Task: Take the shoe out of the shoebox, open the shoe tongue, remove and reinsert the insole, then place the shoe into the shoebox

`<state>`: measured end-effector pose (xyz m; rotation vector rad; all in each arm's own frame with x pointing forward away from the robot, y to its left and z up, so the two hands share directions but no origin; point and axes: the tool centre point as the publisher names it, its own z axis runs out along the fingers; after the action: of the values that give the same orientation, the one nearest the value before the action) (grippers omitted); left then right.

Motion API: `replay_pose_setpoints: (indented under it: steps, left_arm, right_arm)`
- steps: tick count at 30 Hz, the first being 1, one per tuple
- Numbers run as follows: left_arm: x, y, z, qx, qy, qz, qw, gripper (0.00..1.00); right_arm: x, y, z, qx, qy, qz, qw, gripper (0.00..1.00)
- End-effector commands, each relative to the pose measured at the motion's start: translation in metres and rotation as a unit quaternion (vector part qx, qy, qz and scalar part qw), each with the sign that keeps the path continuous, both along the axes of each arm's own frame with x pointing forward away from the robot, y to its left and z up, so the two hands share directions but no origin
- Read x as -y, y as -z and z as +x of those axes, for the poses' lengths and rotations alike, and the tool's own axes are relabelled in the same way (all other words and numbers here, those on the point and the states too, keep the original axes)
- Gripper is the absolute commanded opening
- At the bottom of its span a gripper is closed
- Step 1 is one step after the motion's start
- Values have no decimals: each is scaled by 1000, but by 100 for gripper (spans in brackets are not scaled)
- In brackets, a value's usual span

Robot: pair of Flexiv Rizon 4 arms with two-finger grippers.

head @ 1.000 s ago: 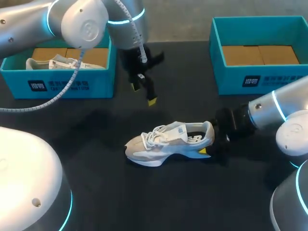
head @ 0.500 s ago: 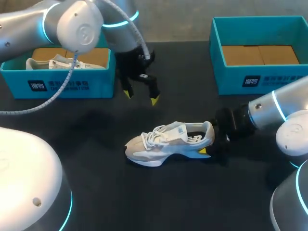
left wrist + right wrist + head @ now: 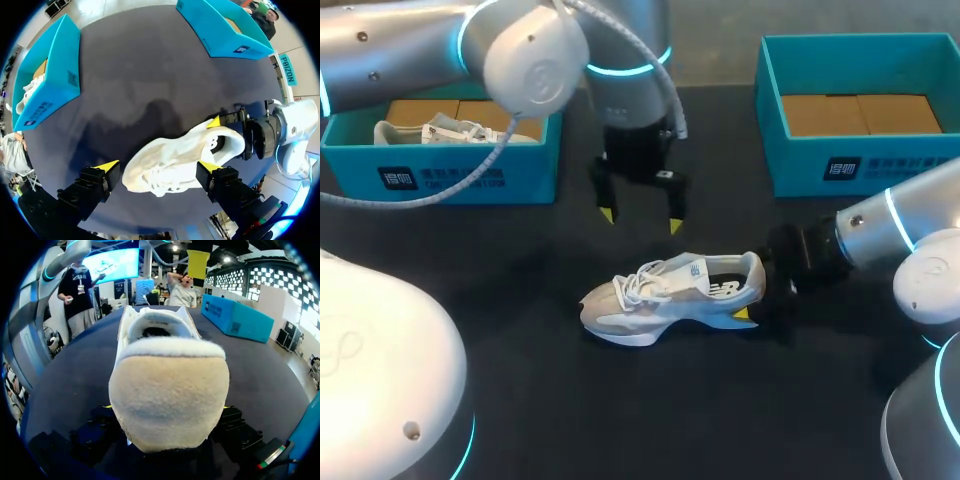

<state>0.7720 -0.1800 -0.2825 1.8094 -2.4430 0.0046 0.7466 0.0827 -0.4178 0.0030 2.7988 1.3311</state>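
While the right gripper [image 3: 756, 292] clamps the shoe [image 3: 670, 295] by its heel on the table [image 3: 500, 340], the left gripper [image 3: 640, 220] hangs above, fingers [image 3: 674, 224] spread wide, empty.

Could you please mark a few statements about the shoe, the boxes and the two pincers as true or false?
1. The shoe lies on the table, outside both boxes. True.
2. The left pincer is shut on the laces. False: it is open above the shoe, touching nothing.
3. The right pincer grips the shoe's heel. True.
4. The right shoebox holds a shoe. False: only brown cardboard shows there; a second shoe sits in the left shoebox.
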Motion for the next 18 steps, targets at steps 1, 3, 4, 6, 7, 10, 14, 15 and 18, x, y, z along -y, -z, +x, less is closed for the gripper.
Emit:
replay_pose_setpoints:
  steps: [1, 3, 4, 6, 7, 10, 14, 15, 18]
  left_arm:
    - [16, 3, -9, 5, -8, 26, 1000, 100]
    - [20, 6, -13, 6, -14, 31, 999, 100]
    - [23, 8, -15, 6, -14, 31, 999, 100]
    - [27, 10, -19, 6, -21, 43, 999, 100]
    - [30, 12, -21, 4, -18, 39, 999, 100]
    - [34, 16, -24, 2, -23, 38, 999, 100]
    - [43, 20, -31, 1, -28, 39, 999, 100]
    - [44, 21, -32, 1, -30, 40, 999, 100]
    - [49, 26, -34, 1, -34, 45, 998, 100]
  right_arm:
    - [-2, 1, 0, 0, 1, -1, 1000, 0]
    - [-2, 1, 0, 0, 1, -1, 1000, 0]
    - [-2, 1, 0, 0, 1, -1, 1000, 0]
    - [-2, 1, 0, 0, 1, -1, 1000, 0]
    - [-2, 1, 0, 0, 1, -1, 1000, 0]
    - [-2, 1, 0, 0, 1, -1, 1000, 0]
    - [-2, 1, 0, 0, 1, -1, 1000, 0]
    - [-2, 1, 0, 0, 1, -1, 1000, 0]
    - [-2, 1, 0, 0, 1, -1, 1000, 0]
